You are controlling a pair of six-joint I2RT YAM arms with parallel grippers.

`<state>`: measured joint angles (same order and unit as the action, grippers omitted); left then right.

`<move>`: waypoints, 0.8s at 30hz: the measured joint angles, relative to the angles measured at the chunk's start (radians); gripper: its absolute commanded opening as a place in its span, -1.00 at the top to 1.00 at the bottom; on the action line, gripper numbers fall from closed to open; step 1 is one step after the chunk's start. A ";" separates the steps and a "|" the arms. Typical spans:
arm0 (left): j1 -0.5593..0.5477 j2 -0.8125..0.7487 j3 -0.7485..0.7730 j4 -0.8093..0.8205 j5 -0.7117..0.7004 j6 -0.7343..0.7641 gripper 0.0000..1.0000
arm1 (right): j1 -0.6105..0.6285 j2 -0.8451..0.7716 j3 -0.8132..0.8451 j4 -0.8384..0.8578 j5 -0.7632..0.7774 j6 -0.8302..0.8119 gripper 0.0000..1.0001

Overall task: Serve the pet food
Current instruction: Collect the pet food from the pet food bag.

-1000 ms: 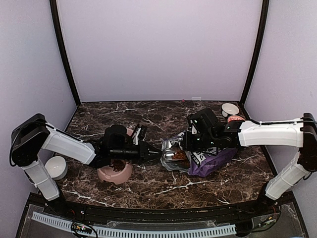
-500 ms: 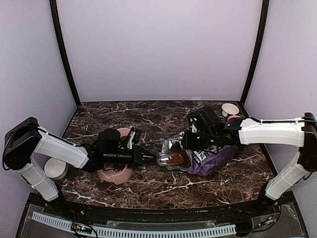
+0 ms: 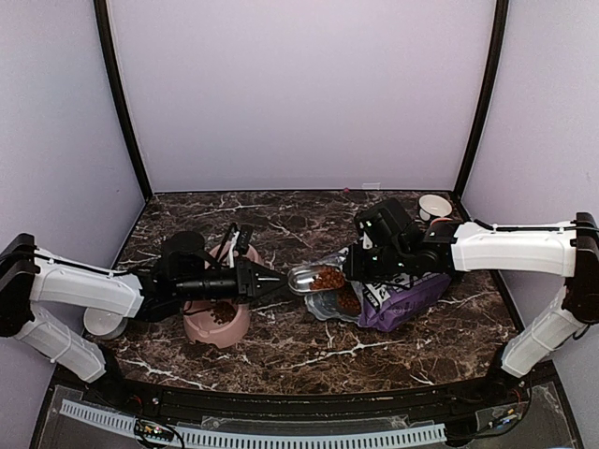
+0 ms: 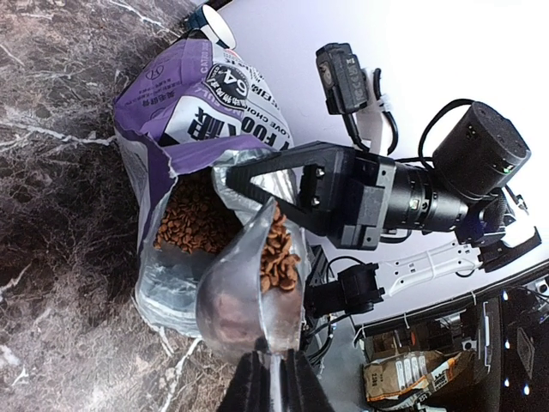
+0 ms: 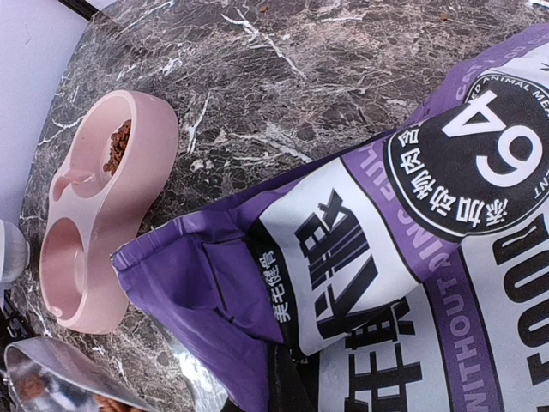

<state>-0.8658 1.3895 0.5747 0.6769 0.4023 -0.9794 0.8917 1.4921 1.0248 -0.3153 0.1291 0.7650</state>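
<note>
The pet food shows as brown kibble in three places: in the open bag (image 4: 193,225), in the clear scoop (image 3: 327,277) and in one cup of the pink double bowl (image 3: 221,313). My left gripper (image 3: 276,279) is shut on the scoop's handle and holds the scoop (image 4: 253,283) just outside the bag's mouth, with kibble (image 4: 276,249) in it. My right gripper (image 3: 354,265) is shut on the top edge of the purple-and-white bag (image 5: 412,223), which lies on the table with its mouth held open. The pink bowl (image 5: 94,215) sits left of the bag.
A white bowl (image 3: 98,323) sits at the left edge, partly behind my left arm. Another white bowl (image 3: 434,206) and a small pink can (image 3: 445,224) stand at the back right. Marble table with walls on three sides.
My left arm has drawn back to the left and lifted the scoop out of the bag's mouth with kibble in it. The right arm and the bag have stayed put.
</note>
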 measured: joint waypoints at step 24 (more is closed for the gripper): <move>0.000 -0.115 0.021 -0.029 -0.027 -0.060 1.00 | 0.000 0.000 -0.005 0.006 0.000 0.008 1.00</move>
<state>-0.8658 1.2743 0.5953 0.6483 0.3752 -1.0397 0.8917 1.4921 1.0203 -0.3088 0.1295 0.7727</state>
